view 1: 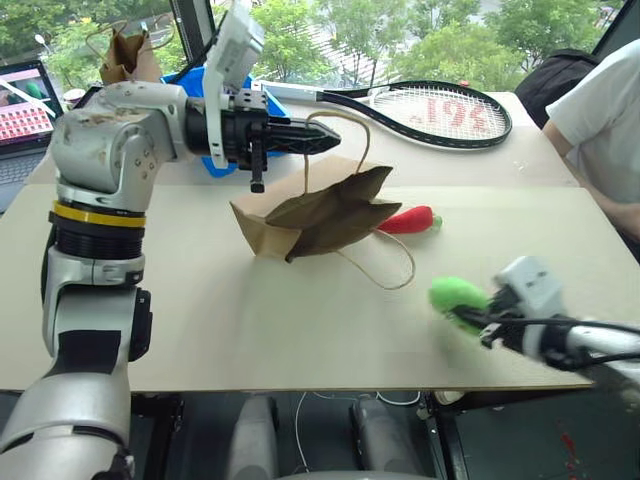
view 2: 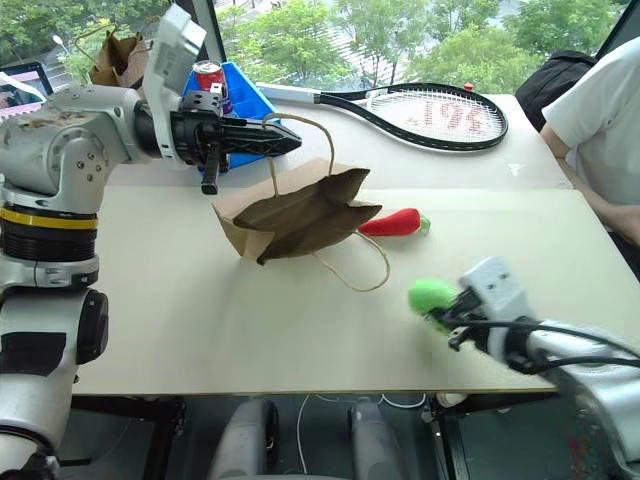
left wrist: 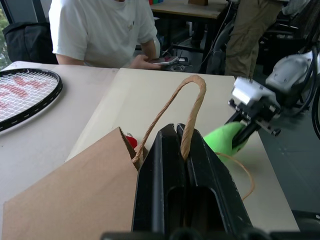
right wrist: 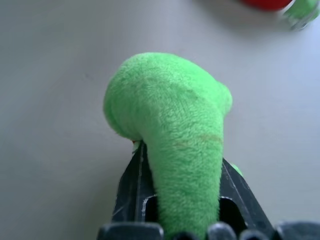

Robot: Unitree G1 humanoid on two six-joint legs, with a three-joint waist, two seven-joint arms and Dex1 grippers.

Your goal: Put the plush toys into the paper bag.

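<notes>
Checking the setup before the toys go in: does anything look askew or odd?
Yes. The paper bag lies crumpled on its side, not upright; the left claw pinches one handle. The chili toy lies just beside it, outside.

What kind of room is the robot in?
Probably an office or lab by a window: trees show outside, a laptop sits at the side, and one person sits beside the table while another stands behind.

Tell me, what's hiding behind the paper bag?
Behind the paper bag, the red chili pepper toy lies on the table, peeking past the bag's edge. Its far end is covered by the bag. The bag's inside is too dark to see.
</notes>
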